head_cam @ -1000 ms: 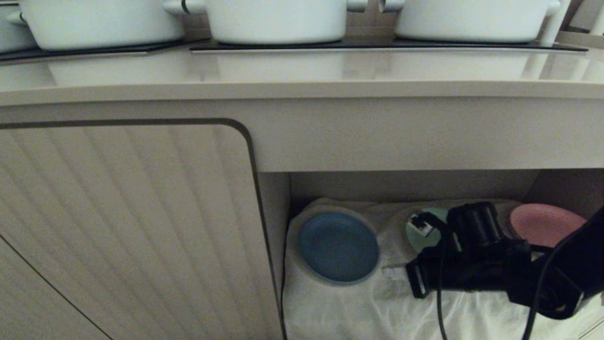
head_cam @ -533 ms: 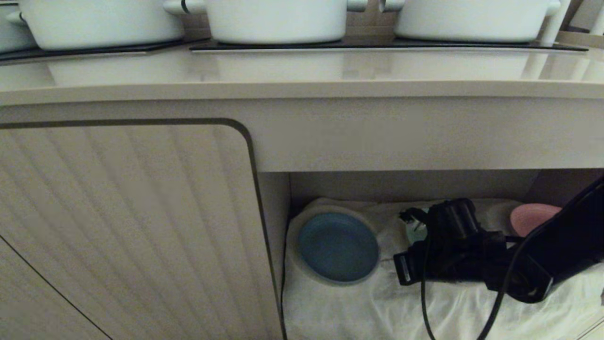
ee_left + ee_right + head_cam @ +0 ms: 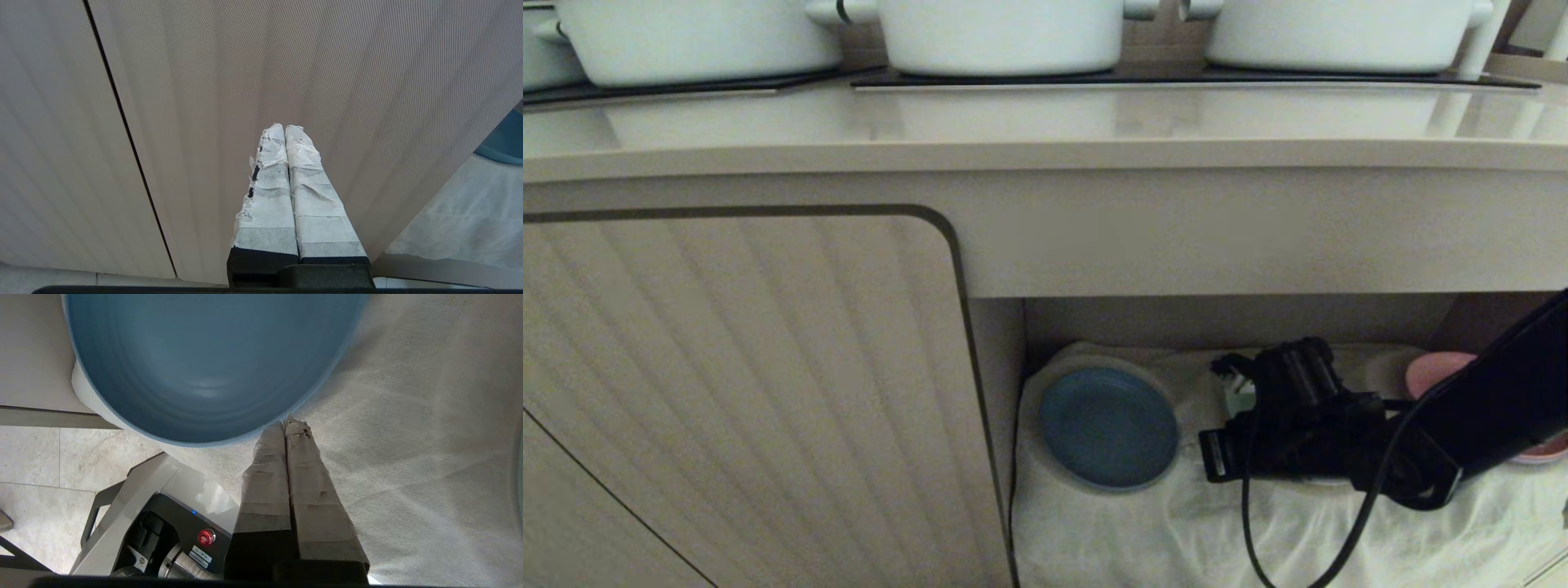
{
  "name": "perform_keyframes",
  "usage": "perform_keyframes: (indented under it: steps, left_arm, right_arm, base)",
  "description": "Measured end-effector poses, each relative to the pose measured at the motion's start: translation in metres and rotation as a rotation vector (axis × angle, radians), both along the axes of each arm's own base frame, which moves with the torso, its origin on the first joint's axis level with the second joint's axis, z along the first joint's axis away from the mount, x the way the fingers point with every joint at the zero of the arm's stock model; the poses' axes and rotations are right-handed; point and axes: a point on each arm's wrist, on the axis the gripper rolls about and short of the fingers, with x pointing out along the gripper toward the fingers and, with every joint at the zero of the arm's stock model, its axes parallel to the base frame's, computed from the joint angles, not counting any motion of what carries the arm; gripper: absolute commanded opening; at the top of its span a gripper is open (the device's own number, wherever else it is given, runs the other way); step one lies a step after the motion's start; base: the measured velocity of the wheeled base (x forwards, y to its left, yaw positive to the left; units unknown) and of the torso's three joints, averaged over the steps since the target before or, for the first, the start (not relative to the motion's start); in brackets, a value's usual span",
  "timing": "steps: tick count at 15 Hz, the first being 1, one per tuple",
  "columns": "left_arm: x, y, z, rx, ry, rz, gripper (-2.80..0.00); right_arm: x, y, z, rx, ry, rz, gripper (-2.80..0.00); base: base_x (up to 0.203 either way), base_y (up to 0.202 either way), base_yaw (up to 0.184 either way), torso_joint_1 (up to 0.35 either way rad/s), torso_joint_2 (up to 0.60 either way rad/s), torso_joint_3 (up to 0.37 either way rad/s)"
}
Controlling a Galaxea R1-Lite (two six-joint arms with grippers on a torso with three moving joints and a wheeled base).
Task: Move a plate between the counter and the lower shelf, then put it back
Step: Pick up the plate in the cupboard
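The light-blue plate (image 3: 1108,426) lies flat at the left end of the lower shelf (image 3: 1176,531), on its wrinkly white cloth. My right arm (image 3: 1307,425) reaches into the shelf from the right, just beside the plate. In the right wrist view my right gripper (image 3: 291,422) is shut and empty, with its taped tips right at the rim of the plate (image 3: 204,363). The counter (image 3: 1045,122) runs above the shelf. My left gripper (image 3: 284,127) is shut and empty, parked before the ribbed cabinet door (image 3: 204,122).
Three white pots (image 3: 1005,33) stand on black cooktop panels at the counter's back. A green plate (image 3: 1240,402) is mostly hidden behind my right wrist, and a pink plate (image 3: 1429,371) lies at the shelf's right. The ribbed door (image 3: 743,392) closes off the left.
My right arm has slid left along the shelf toward the blue plate and now covers more of the green and pink plates. The plate has not moved.
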Motion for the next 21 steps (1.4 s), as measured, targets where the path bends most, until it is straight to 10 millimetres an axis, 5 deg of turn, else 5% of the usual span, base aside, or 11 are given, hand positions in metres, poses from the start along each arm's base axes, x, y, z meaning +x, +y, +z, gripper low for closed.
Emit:
perform_keyframes:
  steps: [1,21]
  left_arm:
    - [0.000,0.000,0.000,0.000,0.000,0.000,-2.80]
    - [0.000,0.000,0.000,0.000,0.000,0.000,-2.80]
  right_arm:
    - [0.000,0.000,0.000,-0.001,0.003,0.001,0.00]
    - [0.012,0.012,-0.004,0.005,-0.003,-0.042,0.00]
  base:
    - [0.000,0.000,0.000,0.000,0.00,0.000]
    - [0.000,0.000,0.000,0.000,0.00,0.000]
